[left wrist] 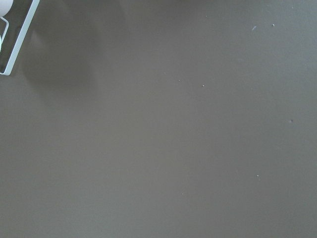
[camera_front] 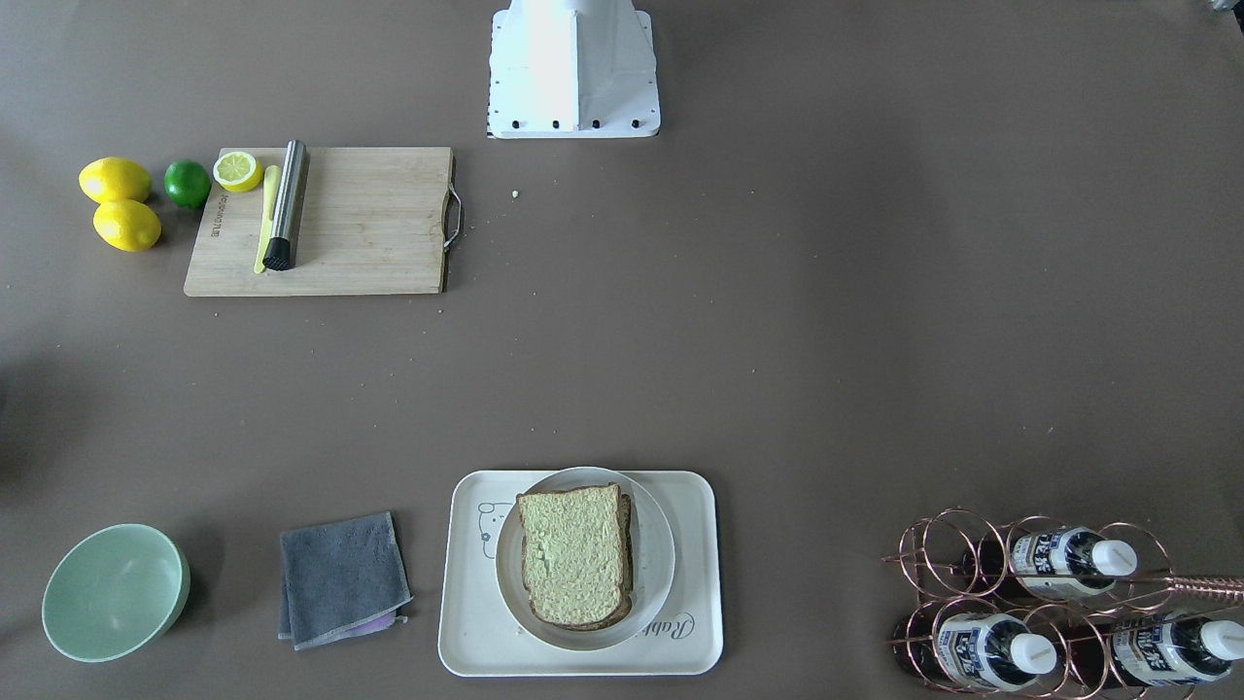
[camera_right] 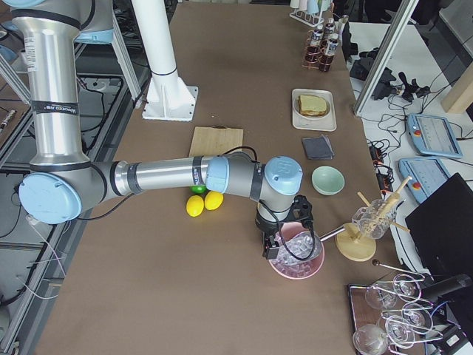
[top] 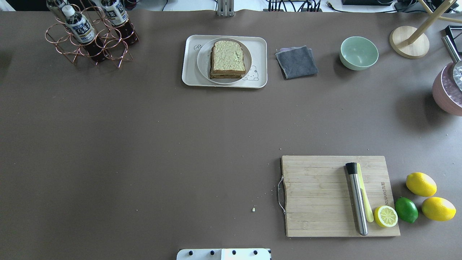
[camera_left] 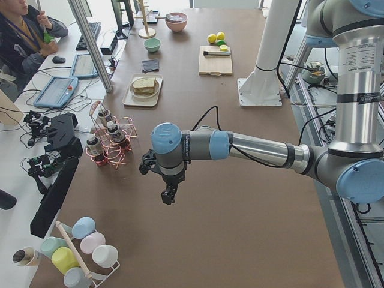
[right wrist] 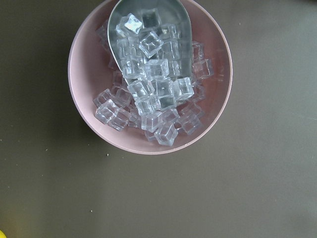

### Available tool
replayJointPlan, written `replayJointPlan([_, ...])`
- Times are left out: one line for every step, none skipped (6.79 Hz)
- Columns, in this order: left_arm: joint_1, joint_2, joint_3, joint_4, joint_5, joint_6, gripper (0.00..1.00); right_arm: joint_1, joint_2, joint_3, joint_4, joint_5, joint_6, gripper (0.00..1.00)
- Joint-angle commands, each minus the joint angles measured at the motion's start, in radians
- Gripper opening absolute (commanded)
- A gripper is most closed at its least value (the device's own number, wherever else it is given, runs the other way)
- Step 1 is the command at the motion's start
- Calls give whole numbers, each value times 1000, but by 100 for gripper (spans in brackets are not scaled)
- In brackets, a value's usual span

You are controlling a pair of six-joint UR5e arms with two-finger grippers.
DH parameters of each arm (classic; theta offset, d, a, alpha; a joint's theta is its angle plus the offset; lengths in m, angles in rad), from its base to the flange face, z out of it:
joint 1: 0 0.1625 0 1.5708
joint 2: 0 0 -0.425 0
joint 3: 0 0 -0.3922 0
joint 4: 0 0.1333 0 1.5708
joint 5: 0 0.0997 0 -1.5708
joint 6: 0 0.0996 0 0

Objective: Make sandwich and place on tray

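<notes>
The sandwich (camera_front: 575,554) is two stacked bread slices with dark crust; any filling between them is hidden. It lies on a round white plate (camera_front: 653,583) that sits on the cream tray (camera_front: 466,642) at the table's far edge, also in the overhead view (top: 227,59). My left gripper (camera_left: 168,195) shows only in the exterior left view, hanging over bare table far from the tray; I cannot tell if it is open or shut. My right gripper (camera_right: 273,251) shows only in the exterior right view, above a pink bowl; its state is also unclear.
A pink bowl of ice cubes (right wrist: 148,79) with a metal scoop sits under the right wrist. A cutting board (top: 325,195) holds a steel muddler (top: 356,198) and half lemon. Lemons and a lime (top: 406,209), a grey cloth (top: 296,61), a green bowl (top: 358,53) and a bottle rack (top: 90,36) stand around.
</notes>
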Motion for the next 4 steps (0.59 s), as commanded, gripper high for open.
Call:
replayJointPlan([0,3,-1,-2,0,1,97,-2,-1,-1,0,-2,-1,100])
replayJointPlan([0,3,-1,-6,0,-1,97,-2,-1,-1,0,-3,-1,100])
replayJointPlan([0,-3,-6,-6,0,-10,97,-4,-1,0,0,-2,0,100])
replayJointPlan([0,-4,-12,-6,0,-19,97,-4,1,3,0,-2,0,100])
